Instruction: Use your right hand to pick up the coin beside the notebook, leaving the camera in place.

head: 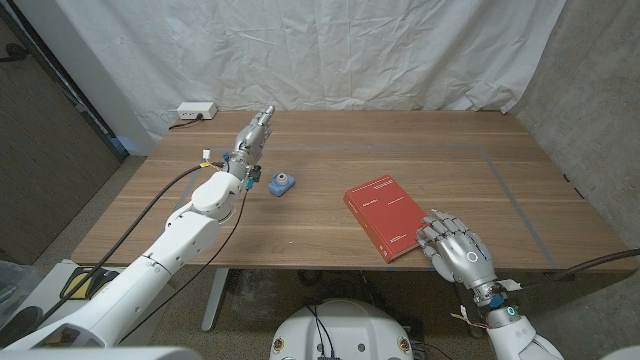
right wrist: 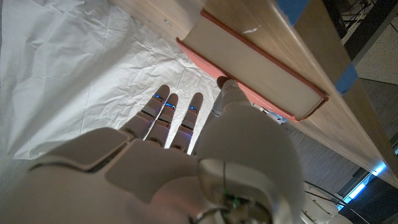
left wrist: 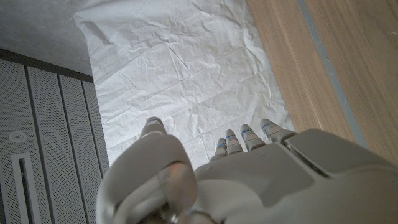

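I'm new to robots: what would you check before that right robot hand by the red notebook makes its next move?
1. Coin's exact spot known: cannot tell; it is too small to make out beside the red notebook.
2. Right robot hand free: ok; its fingers are apart and hold nothing, at the notebook's near right corner.
3. Right robot hand clear of the notebook: cannot tell; its thumb is very close to the cover's edge.
4. Camera out of the path: ok; it sits well to the notebook's left.
5. Left robot hand out of the way: ok; it is beyond the camera, holding nothing.
6. Notebook lying flat on the table: ok.
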Controlling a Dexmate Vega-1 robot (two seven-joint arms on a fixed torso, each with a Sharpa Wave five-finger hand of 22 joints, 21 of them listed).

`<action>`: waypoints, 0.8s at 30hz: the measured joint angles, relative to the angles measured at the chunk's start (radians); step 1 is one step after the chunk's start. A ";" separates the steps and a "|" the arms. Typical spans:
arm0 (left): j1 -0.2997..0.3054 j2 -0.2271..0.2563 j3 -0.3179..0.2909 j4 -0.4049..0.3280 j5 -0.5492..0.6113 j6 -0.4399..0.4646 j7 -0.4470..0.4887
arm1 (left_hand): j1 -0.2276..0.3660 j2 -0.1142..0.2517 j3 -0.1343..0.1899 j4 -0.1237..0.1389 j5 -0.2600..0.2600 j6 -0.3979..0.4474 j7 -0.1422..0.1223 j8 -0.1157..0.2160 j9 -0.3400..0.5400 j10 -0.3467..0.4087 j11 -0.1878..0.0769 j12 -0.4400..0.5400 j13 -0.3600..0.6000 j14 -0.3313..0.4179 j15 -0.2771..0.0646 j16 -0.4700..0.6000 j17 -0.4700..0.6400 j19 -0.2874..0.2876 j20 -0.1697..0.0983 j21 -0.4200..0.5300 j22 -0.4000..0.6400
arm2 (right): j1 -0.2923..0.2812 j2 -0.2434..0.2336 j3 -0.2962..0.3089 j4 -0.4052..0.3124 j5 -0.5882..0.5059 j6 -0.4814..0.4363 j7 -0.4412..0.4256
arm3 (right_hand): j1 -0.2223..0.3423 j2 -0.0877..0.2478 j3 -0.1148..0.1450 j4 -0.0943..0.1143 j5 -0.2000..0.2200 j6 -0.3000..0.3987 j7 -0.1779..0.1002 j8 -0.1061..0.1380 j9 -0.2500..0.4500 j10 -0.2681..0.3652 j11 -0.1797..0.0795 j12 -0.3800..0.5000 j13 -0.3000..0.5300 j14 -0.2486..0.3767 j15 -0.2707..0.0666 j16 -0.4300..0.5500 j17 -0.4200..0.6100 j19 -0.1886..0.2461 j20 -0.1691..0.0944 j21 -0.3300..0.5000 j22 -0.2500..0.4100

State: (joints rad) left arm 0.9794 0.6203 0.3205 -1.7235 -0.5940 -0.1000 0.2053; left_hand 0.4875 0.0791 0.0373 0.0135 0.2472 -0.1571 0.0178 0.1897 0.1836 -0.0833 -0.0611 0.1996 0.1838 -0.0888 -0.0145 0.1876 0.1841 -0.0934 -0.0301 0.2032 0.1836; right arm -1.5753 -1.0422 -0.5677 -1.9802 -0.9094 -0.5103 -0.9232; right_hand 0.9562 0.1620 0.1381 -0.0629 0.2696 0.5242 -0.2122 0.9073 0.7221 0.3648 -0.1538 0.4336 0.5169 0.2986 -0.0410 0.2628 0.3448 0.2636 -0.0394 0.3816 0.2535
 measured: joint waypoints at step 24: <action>-0.043 -0.007 0.005 0.060 -0.017 -0.007 -0.037 | 0.000 0.000 0.000 0.000 0.000 0.000 0.000 0.000 0.000 0.000 0.000 0.000 0.000 0.000 0.000 0.000 0.000 -0.006 -0.006 0.000 0.000 | -0.027 0.001 0.023 -0.073 -0.033 -0.056 0.042 | -0.002 0.000 0.017 0.008 -0.012 0.000 0.000 0.005 -0.037 0.018 0.004 0.000 0.005 0.018 0.000 0.000 0.006 0.000 0.000 0.014 0.005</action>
State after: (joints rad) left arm 0.9363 0.6134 0.3258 -1.6637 -0.6113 -0.1074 0.1680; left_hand 0.4875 0.0791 0.0374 0.0136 0.2472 -0.1571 0.0178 0.1897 0.1836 -0.0833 -0.0611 0.1995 0.1837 -0.0888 -0.0145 0.1876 0.1839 -0.0990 -0.0357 0.2032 0.1836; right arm -1.6022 -1.0413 -0.5445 -2.0537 -0.9428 -0.5660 -0.8813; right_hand 0.9540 0.1624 0.1549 -0.0551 0.2575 0.5243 -0.2122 0.9119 0.6848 0.3825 -0.1500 0.4336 0.5217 0.3164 -0.0409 0.2629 0.3506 0.2635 -0.0394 0.3952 0.2581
